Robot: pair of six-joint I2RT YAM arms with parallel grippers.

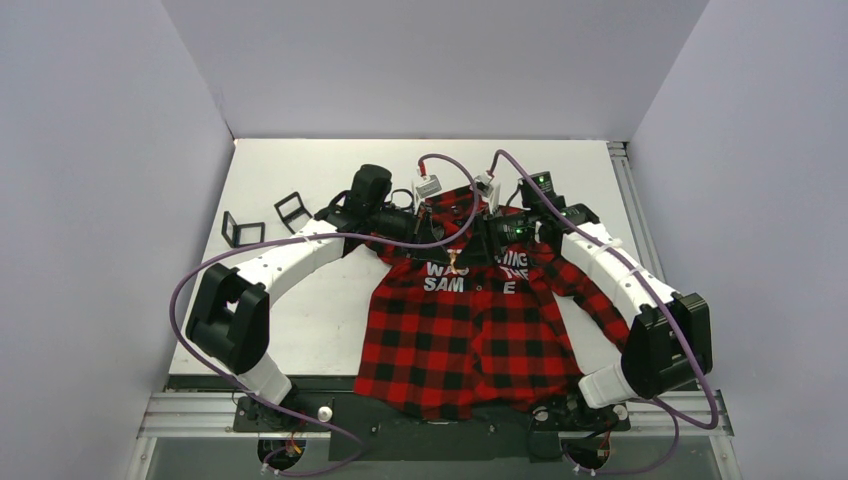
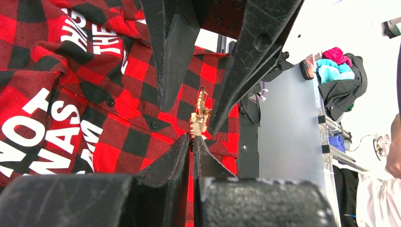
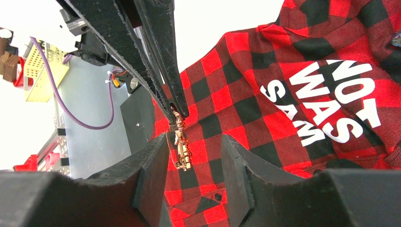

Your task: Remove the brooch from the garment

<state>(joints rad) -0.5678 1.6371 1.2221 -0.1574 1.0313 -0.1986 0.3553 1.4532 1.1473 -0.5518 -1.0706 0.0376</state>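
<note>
The garment (image 1: 470, 330), a red-and-black checked shirt with white letters, lies flat in the middle of the table. The brooch (image 3: 182, 146), a small jagged gold pin, sits over the chest among the letters (image 1: 455, 264). My left gripper (image 2: 193, 138) is shut, and its tips pinch one end of the brooch (image 2: 199, 116). My right gripper (image 3: 195, 142) comes from the opposite side and stands open. Its two fingers straddle the brooch, which hangs close to the left finger (image 3: 158, 156). Whether the pin is still in the cloth I cannot tell.
Two small black frames (image 1: 243, 230) (image 1: 292, 210) stand on the white table (image 1: 300, 330) left of the shirt. Purple cables (image 1: 450, 165) arch over the collar. Grey walls close in the table on three sides.
</note>
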